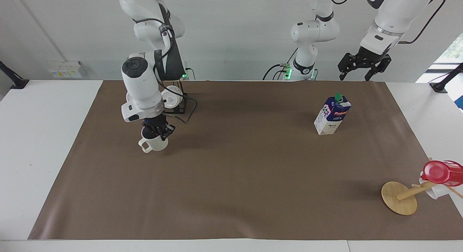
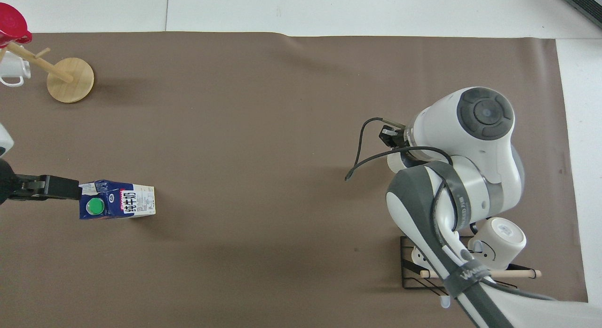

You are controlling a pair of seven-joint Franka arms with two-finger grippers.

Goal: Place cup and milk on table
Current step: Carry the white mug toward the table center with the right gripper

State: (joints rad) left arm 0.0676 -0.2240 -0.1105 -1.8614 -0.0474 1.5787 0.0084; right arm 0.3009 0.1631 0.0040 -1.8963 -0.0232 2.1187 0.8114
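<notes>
My right gripper [image 1: 158, 132] is shut on the rim of the cream-white cup [image 1: 154, 143], handle toward the right arm's end. The cup hangs low over the table [image 1: 235, 179], in front of the wire rack; whether its base touches the brown sheet I cannot tell. In the overhead view the right arm covers the cup. The milk [image 1: 332, 114] [image 2: 117, 205] stands upright on the sheet toward the left arm's end, green cap on top. My left gripper [image 1: 356, 76] [image 2: 61, 187] waits open, raised, beside the carton and apart from it.
A black wire rack [image 1: 182, 100] [image 2: 409, 271] with white mugs [image 2: 499, 237] stands close to the right arm's base. An upright wooden mug stand [image 1: 399, 197] [image 2: 70, 80] with a red cup [image 1: 441, 172] and a white mug [image 1: 432, 191] stands farthest from the robots at the left arm's end.
</notes>
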